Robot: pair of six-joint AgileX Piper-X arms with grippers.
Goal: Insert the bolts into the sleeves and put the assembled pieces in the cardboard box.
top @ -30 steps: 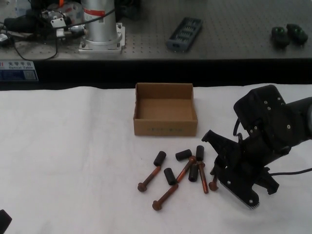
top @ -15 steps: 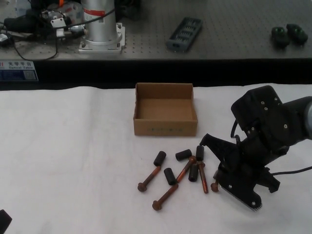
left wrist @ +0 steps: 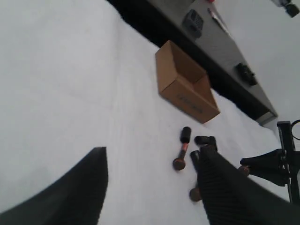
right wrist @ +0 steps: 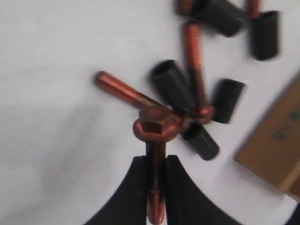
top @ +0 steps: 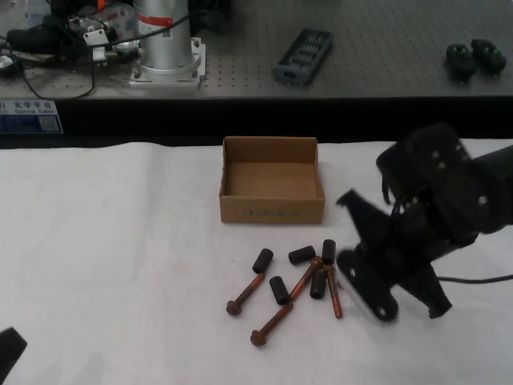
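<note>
High view: the cardboard box (top: 272,210) stands open-topped on the white cloth (top: 120,241) that covers the counter. Just in front of it lies a loose cluster of copper-coloured bolts (top: 271,323) and short black sleeves (top: 262,260), some touching or crossing each other. None of them is in the box. The right tool (top: 357,269) hangs at the right edge of the cluster, close beside the nearest bolt.

Left wrist view: the left tool (left wrist: 153,154) is spread wide with nothing between its fingers (left wrist: 84,187), over bare cloth and well apart from the parts. Beyond it the box sits with one corner turned towards the camera. Between box and tool lie a sleeve (left wrist: 186,133), a bolt (left wrist: 180,158) in line with it, and a second sleeve (left wrist: 205,139) beside them. The other arm's tool shows farther off, past the cluster.

Right wrist view: the right tool is clamped narrow on the held bolt (right wrist: 157,126), gripping its shank, with the hexagonal flanged head sticking out past the fingertips (right wrist: 136,173). This bolt is clear of the cloth. Beyond the head lie four more bolts and several sleeves, none of them joined. An edge of the box shows nearby.
</note>
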